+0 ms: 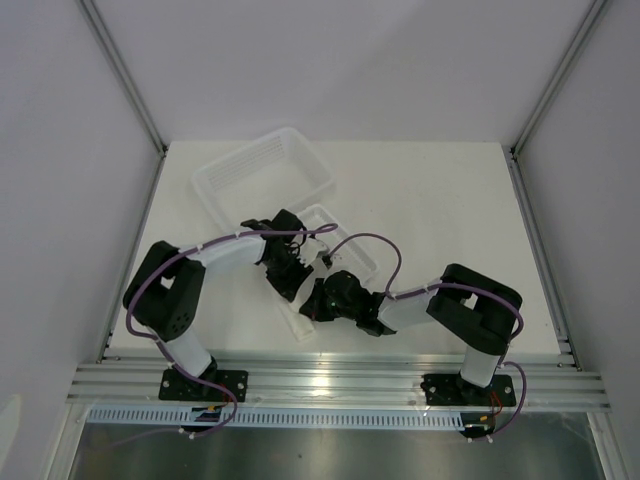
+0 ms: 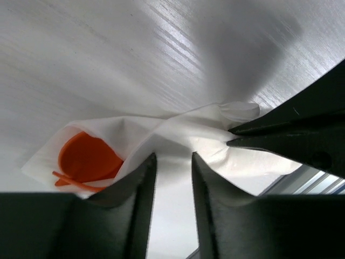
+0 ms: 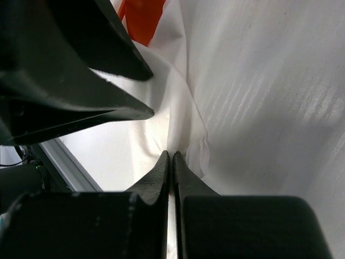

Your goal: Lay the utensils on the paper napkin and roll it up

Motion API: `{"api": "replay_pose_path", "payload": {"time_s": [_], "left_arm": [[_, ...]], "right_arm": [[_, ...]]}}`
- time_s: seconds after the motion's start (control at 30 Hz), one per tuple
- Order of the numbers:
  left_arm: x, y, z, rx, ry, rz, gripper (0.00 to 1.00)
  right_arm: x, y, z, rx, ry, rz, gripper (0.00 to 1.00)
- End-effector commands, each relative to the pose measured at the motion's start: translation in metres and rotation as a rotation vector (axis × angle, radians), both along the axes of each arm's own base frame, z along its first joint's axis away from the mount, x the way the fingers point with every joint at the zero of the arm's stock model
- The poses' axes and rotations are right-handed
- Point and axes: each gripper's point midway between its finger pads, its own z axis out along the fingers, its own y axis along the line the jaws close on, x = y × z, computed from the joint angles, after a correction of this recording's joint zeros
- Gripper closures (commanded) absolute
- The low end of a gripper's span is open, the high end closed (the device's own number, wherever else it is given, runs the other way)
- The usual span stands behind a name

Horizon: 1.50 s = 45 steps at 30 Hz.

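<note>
The right jaws are shut on a crumpled corner of the paper napkin (image 3: 186, 129), pinching one end of the bundle. The left jaws stand partly apart just beside them, with the fold across their tips and seemingly not clamped. The bundle lies crosswise to the left jaws, the orange utensils (image 2: 86, 159) tucked in at the end away from the pinch. Bare desk (image 2: 108, 54) lies beyond. The tray (image 1: 355, 240) is near, and the basket (image 1: 242, 151) is behind it.
</note>
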Motion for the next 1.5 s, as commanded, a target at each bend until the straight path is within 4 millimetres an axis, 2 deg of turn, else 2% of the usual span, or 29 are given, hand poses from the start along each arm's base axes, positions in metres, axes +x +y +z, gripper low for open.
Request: {"api": "replay_pose_path", "payload": {"time_s": [0.0, 0.07, 0.1, 0.27, 0.37, 0.5, 0.6, 0.77, 0.87, 0.93, 1.0, 1.03, 1.07, 1.1, 1.13, 1.2, 1.23, 1.27, 1.33, 1.4, 1.47], "left_arm": [[0.017, -0.011, 0.029, -0.064, -0.109, -0.084, 0.6], [0.019, -0.009, 0.039, -0.078, -0.12, -0.071, 0.52], [0.021, -0.012, 0.05, -0.097, -0.13, -0.068, 0.49], [0.031, 0.0, 0.092, -0.166, -0.19, 0.011, 0.46], [0.033, 0.016, 0.106, -0.185, -0.217, 0.071, 0.45], [0.033, 0.038, 0.117, -0.192, -0.247, 0.126, 0.45], [0.03, 0.05, 0.121, -0.199, -0.256, 0.156, 0.45], [0.026, 0.06, 0.124, -0.201, -0.268, 0.184, 0.45], [0.022, 0.064, 0.126, -0.209, -0.263, 0.198, 0.45], [0.02, 0.066, 0.132, -0.213, -0.269, 0.213, 0.45], [0.019, 0.069, 0.148, -0.229, -0.307, 0.223, 0.45], [0.018, 0.07, 0.158, -0.234, -0.32, 0.224, 0.46], [0.016, 0.071, 0.165, -0.241, -0.333, 0.222, 0.46], [0.018, 0.07, 0.184, -0.261, -0.378, 0.211, 0.45], [0.012, 0.069, 0.194, -0.274, -0.395, 0.203, 0.45], [0.006, 0.067, 0.211, -0.311, -0.425, 0.189, 0.44], [0.005, 0.065, 0.232, -0.343, -0.483, 0.181, 0.44], [0.003, 0.064, 0.241, -0.362, -0.507, 0.181, 0.41], [0.001, 0.059, 0.267, -0.428, -0.577, 0.177, 0.36], [-0.008, 0.054, 0.292, -0.503, -0.637, 0.173, 0.3], [-0.015, 0.049, 0.319, -0.574, -0.705, 0.155, 0.28]], "right_arm": [[-0.028, -0.017, -0.027, -0.082, 0.109, 0.07, 1.0], [-0.026, -0.015, -0.021, -0.062, 0.097, 0.069, 1.0], [-0.025, -0.014, -0.02, -0.057, 0.094, 0.07, 1.0], [-0.017, -0.005, -0.002, 0.013, 0.063, 0.058, 1.0], [-0.012, -0.001, 0.011, 0.054, 0.028, 0.047, 1.0], [-0.005, 0.003, 0.039, 0.109, -0.034, 0.039, 1.0], [-0.002, 0.002, 0.049, 0.125, -0.062, 0.033, 1.0], [0.0, 0.004, 0.057, 0.141, -0.084, 0.036, 1.0], [0.008, 0.004, 0.061, 0.147, -0.109, 0.0, 1.0], [0.012, 0.005, 0.073, 0.169, -0.133, -0.012, 1.0], [0.017, 0.004, 0.085, 0.173, -0.17, -0.023, 1.0], [0.025, 0.004, 0.108, 0.201, -0.217, -0.05, 1.0], [0.028, 0.002, 0.115, 0.182, -0.252, -0.047, 1.0], [0.032, 0.001, 0.129, 0.188, -0.285, -0.056, 1.0], [0.039, 0.001, 0.161, 0.227, -0.343, -0.084, 1.0], [0.045, -0.004, 0.19, 0.226, -0.431, -0.095, 1.0], [0.051, -0.007, 0.205, 0.232, -0.472, -0.123, 1.0], [0.052, -0.011, 0.238, 0.278, -0.525, -0.141, 1.0], [0.054, -0.016, 0.267, 0.29, -0.614, -0.161, 1.0], [0.051, -0.022, 0.31, 0.346, -0.696, -0.181, 1.0], [0.045, -0.025, 0.339, 0.369, -0.781, -0.185, 1.0]]}}
